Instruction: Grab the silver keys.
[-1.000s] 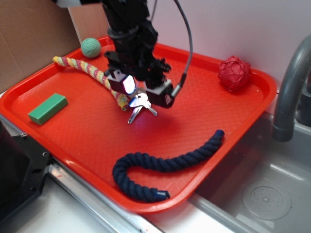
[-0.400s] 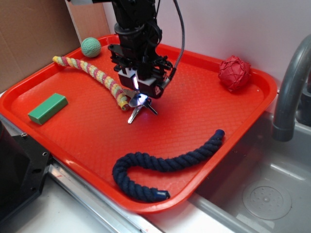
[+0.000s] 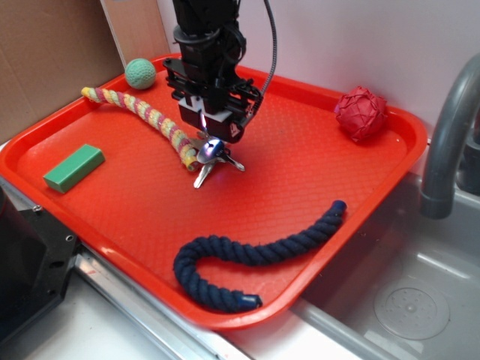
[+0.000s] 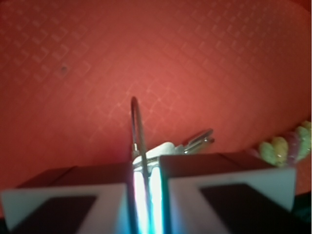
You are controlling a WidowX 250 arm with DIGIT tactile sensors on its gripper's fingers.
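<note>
The silver keys (image 3: 211, 160) lie on the red tray (image 3: 135, 217), just right of the striped rope's end. My gripper (image 3: 209, 144) stands straight above them with its tips down at the bunch. In the wrist view the thin wire ring (image 4: 138, 124) stands upright and runs down into the narrow lit gap between my two fingers (image 4: 214, 168). The key blades (image 4: 192, 141) stick out beyond the tips. The jaws are shut on the ring, so the gripper (image 4: 145, 170) holds the silver keys while they rest on the tray.
A yellow-pink-green rope (image 3: 142, 114) ends right beside the keys. A green ball (image 3: 139, 73) sits at the back left, a green block (image 3: 73, 167) at the left, a navy rope (image 3: 255, 251) in front, a red ball (image 3: 361, 112) at the back right. A grey faucet (image 3: 450, 127) rises at the right.
The jaws went from wide apart to shut around the key ring. The gripper shifted slightly left, and the keys turned a little on the tray.
</note>
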